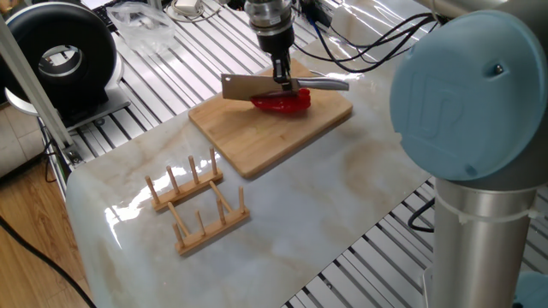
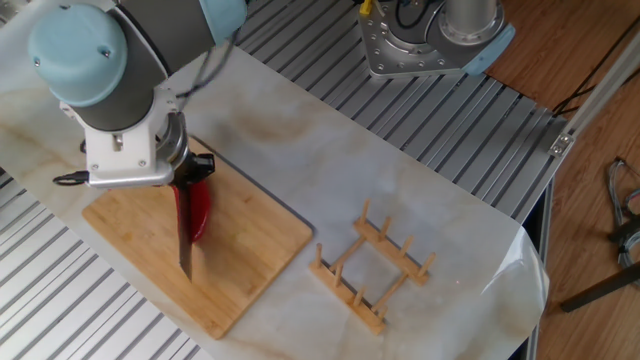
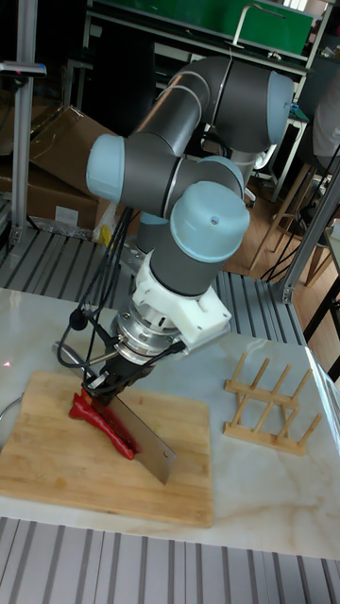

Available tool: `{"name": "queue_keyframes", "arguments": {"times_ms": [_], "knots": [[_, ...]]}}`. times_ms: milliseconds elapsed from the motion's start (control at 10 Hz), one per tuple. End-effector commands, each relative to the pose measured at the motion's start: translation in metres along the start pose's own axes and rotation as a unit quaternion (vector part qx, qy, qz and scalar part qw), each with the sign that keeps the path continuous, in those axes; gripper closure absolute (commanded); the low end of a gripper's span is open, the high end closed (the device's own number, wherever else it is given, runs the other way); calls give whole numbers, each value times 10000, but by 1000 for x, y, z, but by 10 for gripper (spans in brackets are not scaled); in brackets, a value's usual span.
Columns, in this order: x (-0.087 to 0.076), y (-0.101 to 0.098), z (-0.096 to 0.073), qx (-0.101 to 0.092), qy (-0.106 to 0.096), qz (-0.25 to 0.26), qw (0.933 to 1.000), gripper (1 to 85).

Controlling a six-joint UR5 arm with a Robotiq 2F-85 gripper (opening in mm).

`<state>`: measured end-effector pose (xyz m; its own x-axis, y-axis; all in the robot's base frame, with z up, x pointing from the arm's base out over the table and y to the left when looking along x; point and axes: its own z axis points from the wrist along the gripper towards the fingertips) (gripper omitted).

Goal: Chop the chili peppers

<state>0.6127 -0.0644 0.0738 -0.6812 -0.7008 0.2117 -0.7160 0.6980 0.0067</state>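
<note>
My jaws (image 3: 111, 376) are clamped on the heel of a broad steel cleaver (image 3: 144, 436), its blade running out toward five o'clock in the tall view. The glossy red chili pepper (image 3: 102, 422) lies on the pale bamboo cutting board (image 3: 57, 462), directly under and just beside the blade at its eight o'clock side, its long axis nearly parallel to the edge. A crosswise chop, I judge, needs turning. The blade hides whether the pepper is already split; contact is unclear.

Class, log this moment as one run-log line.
gripper: shut on cleaver | blade: over chili pepper | pepper: on cutting board
</note>
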Motion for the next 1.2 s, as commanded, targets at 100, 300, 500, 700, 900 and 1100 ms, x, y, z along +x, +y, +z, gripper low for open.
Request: {"name": "queue_keyframes", "arguments": {"times_ms": [100, 300, 500, 700, 900, 1100], "knots": [[-1, 3, 14, -173, -265, -52, 9995, 843], [-2, 3, 16, -156, -281, -59, 9995, 843], [-1, -1, 0, -37, -101, -59, 9999, 843], [-13, 6, -13, -82, -59, 71, 9999, 843], [-18, 8, 4, -263, -296, 95, 9992, 843], [-12, 12, 4, -436, -316, 123, 9985, 843]]}}
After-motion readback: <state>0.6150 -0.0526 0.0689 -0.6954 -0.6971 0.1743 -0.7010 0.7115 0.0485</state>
